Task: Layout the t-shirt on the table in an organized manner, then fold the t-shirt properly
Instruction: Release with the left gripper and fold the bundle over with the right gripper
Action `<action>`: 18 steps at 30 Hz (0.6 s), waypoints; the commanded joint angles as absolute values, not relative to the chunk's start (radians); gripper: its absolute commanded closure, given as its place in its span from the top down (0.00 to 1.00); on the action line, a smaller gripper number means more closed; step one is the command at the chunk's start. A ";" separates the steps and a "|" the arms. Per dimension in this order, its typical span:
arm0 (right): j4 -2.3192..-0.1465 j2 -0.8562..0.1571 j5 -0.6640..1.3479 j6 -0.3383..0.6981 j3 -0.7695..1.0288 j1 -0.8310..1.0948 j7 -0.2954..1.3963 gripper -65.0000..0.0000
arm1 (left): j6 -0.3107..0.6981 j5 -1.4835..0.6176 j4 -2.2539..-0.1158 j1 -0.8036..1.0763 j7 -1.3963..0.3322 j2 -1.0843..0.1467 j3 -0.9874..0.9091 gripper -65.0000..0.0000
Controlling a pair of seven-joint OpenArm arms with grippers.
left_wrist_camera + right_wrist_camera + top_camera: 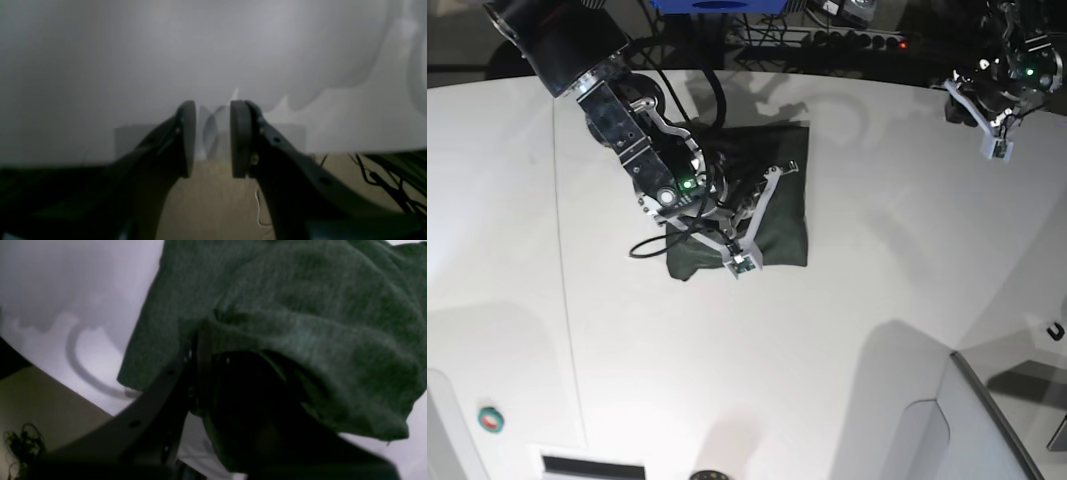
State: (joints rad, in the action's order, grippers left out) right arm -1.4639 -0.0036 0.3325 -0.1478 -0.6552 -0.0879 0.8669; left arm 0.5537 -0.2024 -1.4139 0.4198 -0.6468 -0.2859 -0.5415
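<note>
right gripper [739,262] angled down, pinching near edge of folded dark-green knit t-shirt [782,215], apparently; left gripper [995,140] raised well away, jaws parted, empty.

We see a tan floor [213,200] below the counter's edge, with tangled black cables [393,186] lying on it. Beyond the far edge the room is dark, with a blue frame [712,5].

T-shirt [782,215]: dark green knit, folded into compact, roughly square bundle, wrinkled, lying at my table's [847,330] centre, toward 12 o'clock. Table: white, smooth, curved far edge, faint seam lines.
</note>
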 commanded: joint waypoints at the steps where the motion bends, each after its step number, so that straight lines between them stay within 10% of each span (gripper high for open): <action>1: -1.481 0.005 0.337 -0.162 -0.670 -0.113 0.854 0.01 | 0.559 -0.211 -1.431 0.427 -0.633 -0.302 -0.556 0.27; 5: -1.478 0.007 0.337 -0.237 -0.745 -0.125 0.854 0.06 | 0.559 -0.211 -1.431 0.430 -0.633 -0.302 -0.559 0.27; 11: -1.486 0.007 0.337 -0.294 -0.805 -0.131 0.854 0.52 | 0.559 -0.216 -1.431 0.427 -0.633 -0.302 -0.556 0.27; 18: -1.495 0.021 0.337 -0.292 -0.812 -0.133 0.854 0.55 | 0.559 -0.211 -1.431 0.426 -0.631 -0.302 -0.558 0.27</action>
State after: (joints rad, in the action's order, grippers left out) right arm -1.4693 0.0029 0.3351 -0.2829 -0.8120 -0.1154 0.8696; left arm 0.5541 -0.2089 -1.4147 0.4244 -0.6437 -0.2855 -0.5503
